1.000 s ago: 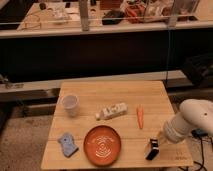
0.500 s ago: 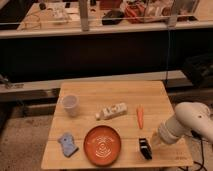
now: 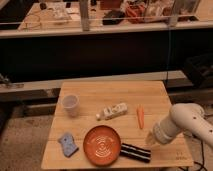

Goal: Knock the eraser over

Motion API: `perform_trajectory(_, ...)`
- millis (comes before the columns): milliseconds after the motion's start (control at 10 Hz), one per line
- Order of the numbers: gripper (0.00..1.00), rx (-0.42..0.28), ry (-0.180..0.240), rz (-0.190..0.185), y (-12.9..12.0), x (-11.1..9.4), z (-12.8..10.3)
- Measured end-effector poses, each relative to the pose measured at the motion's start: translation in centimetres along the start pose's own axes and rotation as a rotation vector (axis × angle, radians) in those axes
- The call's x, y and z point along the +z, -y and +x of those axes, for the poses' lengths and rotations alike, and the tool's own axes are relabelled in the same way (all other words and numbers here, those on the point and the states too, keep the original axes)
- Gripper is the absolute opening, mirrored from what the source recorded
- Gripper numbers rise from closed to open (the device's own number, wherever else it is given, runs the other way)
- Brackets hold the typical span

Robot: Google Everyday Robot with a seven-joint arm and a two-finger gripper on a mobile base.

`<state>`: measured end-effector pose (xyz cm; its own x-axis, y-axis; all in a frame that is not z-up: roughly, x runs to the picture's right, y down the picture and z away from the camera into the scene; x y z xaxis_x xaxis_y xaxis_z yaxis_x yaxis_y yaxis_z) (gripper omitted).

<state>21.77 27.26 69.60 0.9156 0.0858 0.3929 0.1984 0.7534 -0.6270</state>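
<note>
End effector (image 3: pixel 150 139) sits low over the right front part of the counter (image 3: pixel 150 95), at the tip of the white arm that reaches in from the right. Released or clenched: cannot tell. It grasps nothing visible. It is just beside the right end of the eraser (image 3: pixel 135 152), slightly behind it; a clear gap, no contact. Eraser lies flat on its long side near the counter's front edge, stripes running along its length, with its left end at the right rim of the orange plate (image 3: pixel 89 148), touching it or nearly. Judgement: the knock-over looks done, since the eraser is down and not upright. All that seems left is to pull the arm clear. Behind the end effector, the carrot (image 3: pixel 140 116) lies pointing front to back, well clear of the eraser. Left of it, the white-labelled bottle (image 3: pixel 112 111) lies on its side. Containers: the plate carries nothing, only its white swirl pattern shows. The pale cup (image 3: pixel 70 104) stands upright at back left, and looks empty as far as I can see. The blue spongy piece (image 3: pixel 67 144) is at front left, loose on the counter and not in anything.
</note>
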Motion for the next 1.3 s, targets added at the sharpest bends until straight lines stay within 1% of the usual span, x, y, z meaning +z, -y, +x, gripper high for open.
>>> perform_trajectory(200, 0.01, 0.006, 0.0, 0.011, 0.1, -0.21, 0.28)
perform_trajectory(1300, 0.01, 0.004, 0.001, 0.01, 0.15, -0.13, 0.23)
